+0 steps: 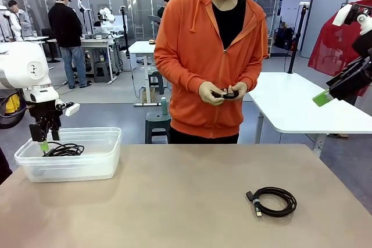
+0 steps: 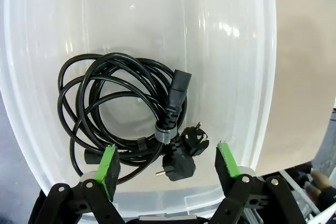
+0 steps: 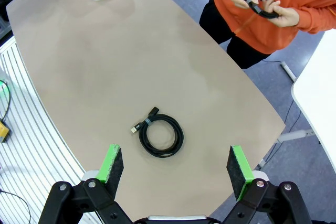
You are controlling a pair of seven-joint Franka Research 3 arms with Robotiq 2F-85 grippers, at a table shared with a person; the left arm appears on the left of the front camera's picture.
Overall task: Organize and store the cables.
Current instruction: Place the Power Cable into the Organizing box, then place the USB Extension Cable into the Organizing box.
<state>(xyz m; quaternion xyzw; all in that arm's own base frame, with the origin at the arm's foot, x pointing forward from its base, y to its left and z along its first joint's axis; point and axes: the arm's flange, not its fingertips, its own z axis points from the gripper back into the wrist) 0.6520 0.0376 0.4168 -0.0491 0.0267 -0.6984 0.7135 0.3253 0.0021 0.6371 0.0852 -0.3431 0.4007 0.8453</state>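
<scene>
Left pincer (image 2: 167, 153): jaws spread wide, nothing between the green pads; it points straight down into the tub and holds nothing. In the front view (image 1: 45, 142) its fingertips sit at about rim height.
Clear plastic tub (image 2: 252, 77): rectangular with rounded corners, translucent, directly beneath the left pincer at the robot's left end of the worktop (image 1: 174, 201).
Coiled black power cord (image 2: 121, 108): lies loose on the tub floor just below the left pincer. The loops spread past the fingertips, and a pale band ties them at one side. Its round-pin plug lies between the two pads in the wrist view, and a block connector lies beyond it. No contact with the pads can be made out.
Right pincer (image 3: 175, 153): jaws wide apart and empty, held high over the robot's right part of the worktop. One green pad shows in the front view (image 1: 323, 97).
Thin black cable coil (image 3: 163, 136): a flat round loop on the bare worktop, well below the right pincer and roughly centred between its fingers in the wrist view. Both plug ends lie side by side at the coil's edge. Front view (image 1: 276, 201): well apart from the tub.
Person's hands (image 1: 209, 93): held at waist height beyond the far edge of the worktop, far from both pincers, with an orange sleeve above each.
Third black cable (image 3: 260, 4): a small bundle gripped between both hands.
</scene>
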